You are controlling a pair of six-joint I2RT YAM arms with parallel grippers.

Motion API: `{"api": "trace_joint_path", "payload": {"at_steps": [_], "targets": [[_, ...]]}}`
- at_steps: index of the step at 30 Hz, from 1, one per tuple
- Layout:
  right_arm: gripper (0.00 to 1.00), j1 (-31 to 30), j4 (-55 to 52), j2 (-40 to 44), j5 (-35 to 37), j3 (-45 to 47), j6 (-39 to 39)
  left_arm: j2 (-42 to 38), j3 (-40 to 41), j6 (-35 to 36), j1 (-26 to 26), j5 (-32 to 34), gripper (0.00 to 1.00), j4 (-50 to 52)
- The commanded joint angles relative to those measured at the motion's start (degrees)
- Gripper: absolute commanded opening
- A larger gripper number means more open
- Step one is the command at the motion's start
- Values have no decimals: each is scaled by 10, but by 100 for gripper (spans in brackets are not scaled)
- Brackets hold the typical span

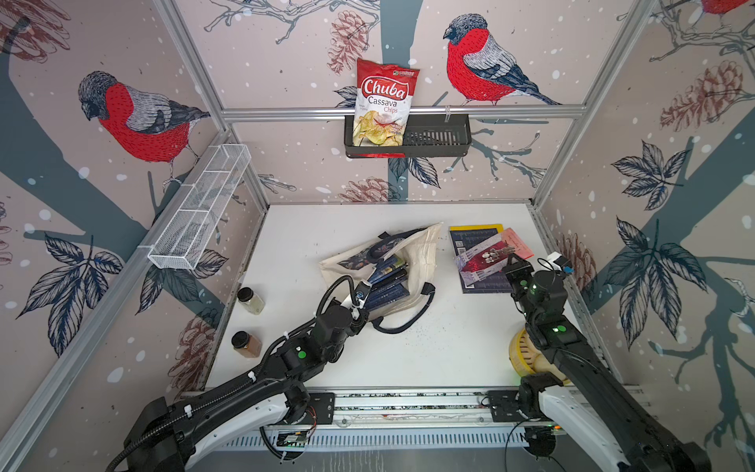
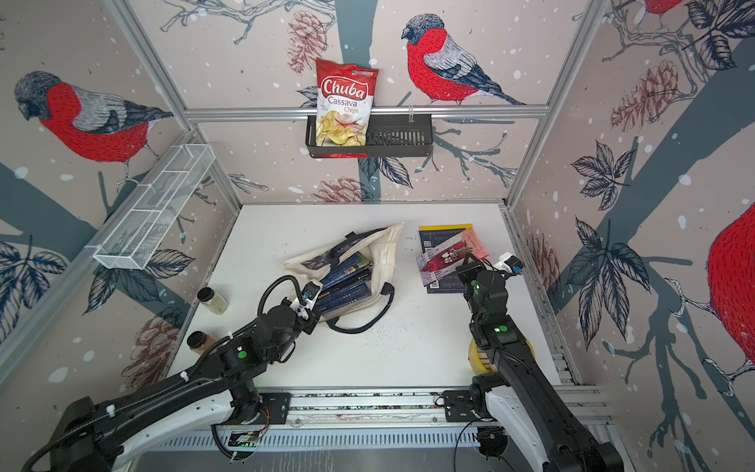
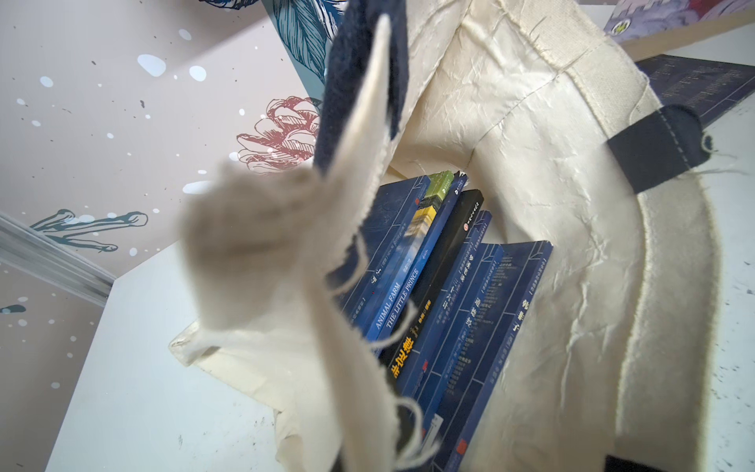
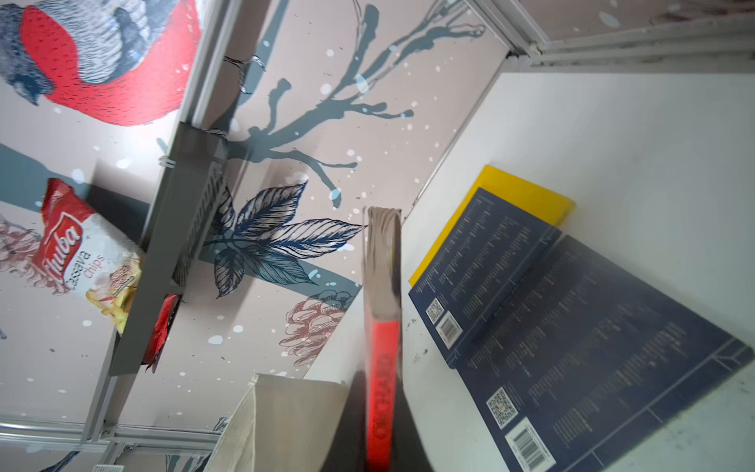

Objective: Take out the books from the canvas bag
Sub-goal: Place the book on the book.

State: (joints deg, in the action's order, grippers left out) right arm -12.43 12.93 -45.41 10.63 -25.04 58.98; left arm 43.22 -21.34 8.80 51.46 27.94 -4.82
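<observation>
At the mouth of the canvas bag, the left gripper, the nearer one, is closed on the cloth rim. The books inside run lengthwise away from it. Right of the bag, the right gripper clamps a red book.

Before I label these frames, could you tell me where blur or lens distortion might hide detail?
Left wrist view: the canvas bag blurs near the lens, yet the books keep legible spines. Right wrist view: the red-spined book and yellow book are smeared. Both top views: sharp, though the frame posts splay.
</observation>
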Motion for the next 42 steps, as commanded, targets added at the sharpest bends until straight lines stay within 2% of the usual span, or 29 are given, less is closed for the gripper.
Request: {"api": "trace_joint_path", "payload": {"at_steps": [1,10,16,21,30,33,38,42], "targets": [[0,20,59,-24,-66,6,33,-2,-4,13,0,-28,0,-56],[0,68,136,-134,-100,47,70,-6,-6,18,0,-42,0,-52],[0,83,197,-169,-77,70,83,-2,-5,19,1,-49,0,-55],[0,103,240,-216,-85,78,100,-4,-6,18,1,-51,0,-51],[0,97,272,-268,-29,84,130,0,-6,21,1,-52,0,-54],[0,96,277,-289,6,102,167,1,-6,21,1,-53,0,-54],[5,90,289,-340,-3,94,180,5,-6,20,1,-55,0,-54],[14,89,298,-384,-24,85,203,9,-6,21,1,-58,0,-54]]}}
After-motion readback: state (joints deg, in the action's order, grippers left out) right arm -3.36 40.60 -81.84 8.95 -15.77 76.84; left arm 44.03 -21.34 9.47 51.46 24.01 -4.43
